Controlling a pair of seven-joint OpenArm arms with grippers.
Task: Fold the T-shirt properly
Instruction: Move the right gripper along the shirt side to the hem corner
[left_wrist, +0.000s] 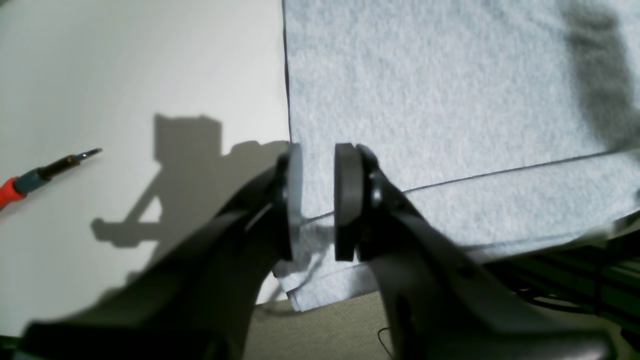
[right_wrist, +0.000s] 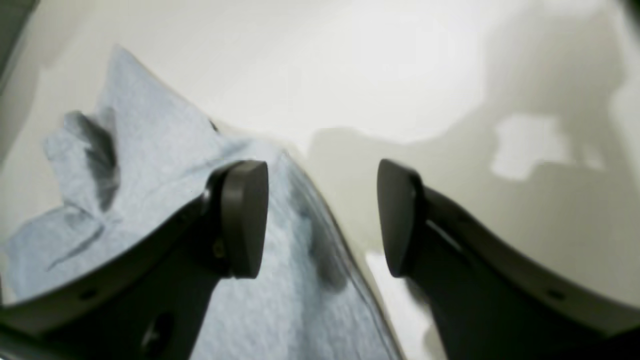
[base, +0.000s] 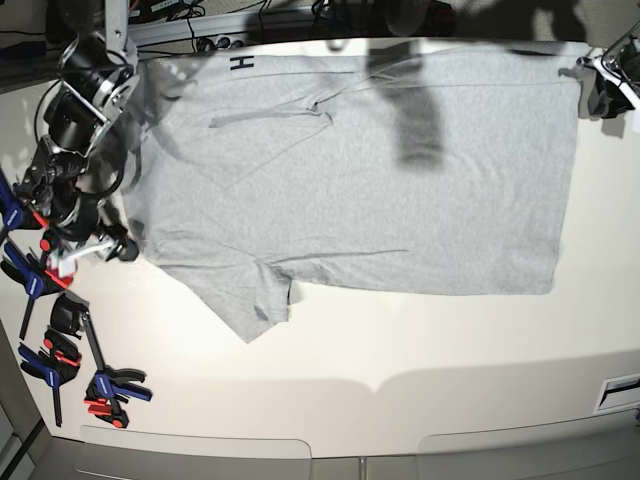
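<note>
The T-shirt (base: 360, 170) is lying spread across the white table (base: 400, 340), its body reaching from the left side of the base view almost to the right edge; one short sleeve (base: 250, 300) is pointing toward the near side, and a strip along the far edge is turned over, showing a dark capital letter H (base: 240, 63). A dark shadow is falling across the cloth near its upper middle.

The left gripper (left_wrist: 317, 200) is sitting at the far right corner of the garment as the base view gives it. In the left wrist view its two pads are standing a narrow gap apart, with the hemmed corner of the grey fabric showing between them; whether the pads are pinching that cloth or merely straddling it cannot be told. A screwdriver (left_wrist: 45, 172) with a red handle is lying on the bare table well apart from the shirt edge.

The right gripper (right_wrist: 322, 217) is hanging at the left side of the base view, near the shoulder of the shirt. Its jaws are spread wide and holding nothing; a rumpled fold of the grey fabric is lying beneath the left-hand finger in the right wrist view, and bare table beneath the other.

Several blue and red clamps (base: 70, 355) are lying along the table's left margin
</note>
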